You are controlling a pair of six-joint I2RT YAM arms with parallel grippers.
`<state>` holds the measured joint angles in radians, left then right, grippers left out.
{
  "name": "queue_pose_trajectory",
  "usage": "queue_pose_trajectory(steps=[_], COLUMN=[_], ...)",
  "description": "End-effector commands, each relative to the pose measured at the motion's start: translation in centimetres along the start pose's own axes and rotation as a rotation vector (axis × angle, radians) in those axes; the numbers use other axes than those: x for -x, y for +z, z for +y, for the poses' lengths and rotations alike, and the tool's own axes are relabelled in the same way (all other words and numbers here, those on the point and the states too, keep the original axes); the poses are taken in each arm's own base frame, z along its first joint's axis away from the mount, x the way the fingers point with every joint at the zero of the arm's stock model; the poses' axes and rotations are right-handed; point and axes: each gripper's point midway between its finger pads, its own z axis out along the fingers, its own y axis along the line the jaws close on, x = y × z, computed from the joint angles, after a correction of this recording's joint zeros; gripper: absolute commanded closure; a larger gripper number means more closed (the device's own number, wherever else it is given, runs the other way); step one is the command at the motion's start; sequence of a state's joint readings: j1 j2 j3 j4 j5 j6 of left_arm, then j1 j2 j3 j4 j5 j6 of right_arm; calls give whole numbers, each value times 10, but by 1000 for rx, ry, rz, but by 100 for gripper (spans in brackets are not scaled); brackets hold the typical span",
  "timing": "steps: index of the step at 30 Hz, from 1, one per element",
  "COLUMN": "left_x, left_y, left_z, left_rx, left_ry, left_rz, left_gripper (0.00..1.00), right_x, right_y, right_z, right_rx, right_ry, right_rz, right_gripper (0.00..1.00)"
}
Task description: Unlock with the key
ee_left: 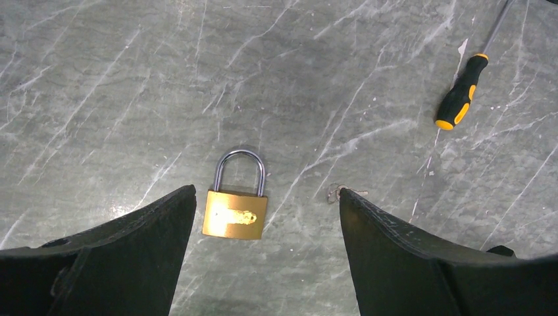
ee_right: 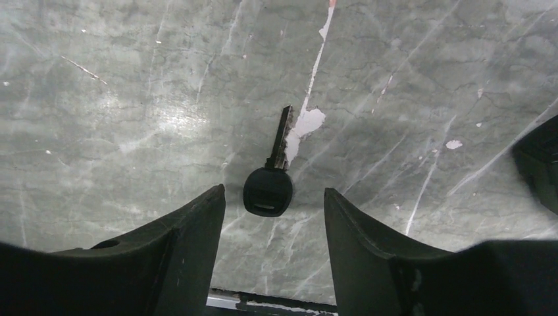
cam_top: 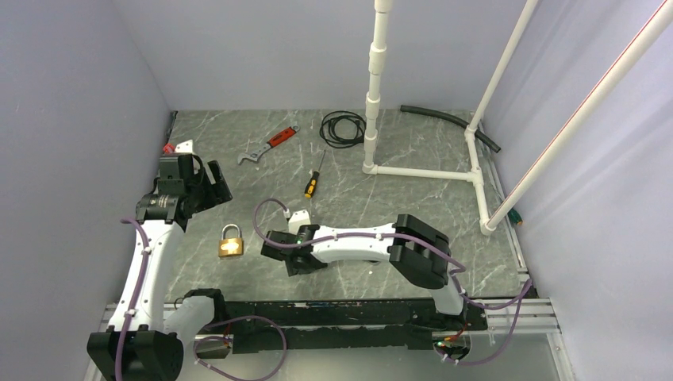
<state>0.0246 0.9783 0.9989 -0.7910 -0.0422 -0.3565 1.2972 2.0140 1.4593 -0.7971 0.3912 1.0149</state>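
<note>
The key lies flat on the counter, black head toward the camera and blade pointing away. It sits in the gap between the right jaws, which stand apart on either side of the head and hold nothing. The padlock lies flat as well, shackle shut, just left of that arm. The left jaws hang wide open above it, empty.

As I read it, the step in hand is picking up the key. I'd keep the tips low against the counter so the thin head can't slip beneath them, and stay centred on the head — not the blade. I'd pinch slowly, because an uneven touch would likely spin the key. The blade should end up jutting straight out, ready for the keyhole. The screwdriver lies well apart — no bother.
</note>
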Motion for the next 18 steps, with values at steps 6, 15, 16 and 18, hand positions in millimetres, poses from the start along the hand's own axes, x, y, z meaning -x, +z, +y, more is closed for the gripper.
queue_pose_trajectory(steps=[6, 15, 16, 18], left_x=[10, 9, 10, 9], left_y=[-6, -6, -5, -5], left_z=[-2, -2, -2, -2], left_rx=[-4, -3, -2, -2], left_ry=[0, 0, 0, 1], left_rz=[-37, -35, -35, -34], left_gripper=[16, 16, 16, 16], right_x=[4, -4, -4, -4], right_y=[3, 7, 5, 3], right_z=[5, 2, 2, 0], right_rx=[34, 32, 35, 39], right_ry=[41, 31, 34, 42], right_rz=[-13, 15, 17, 13], right_gripper=[48, 71, 72, 74])
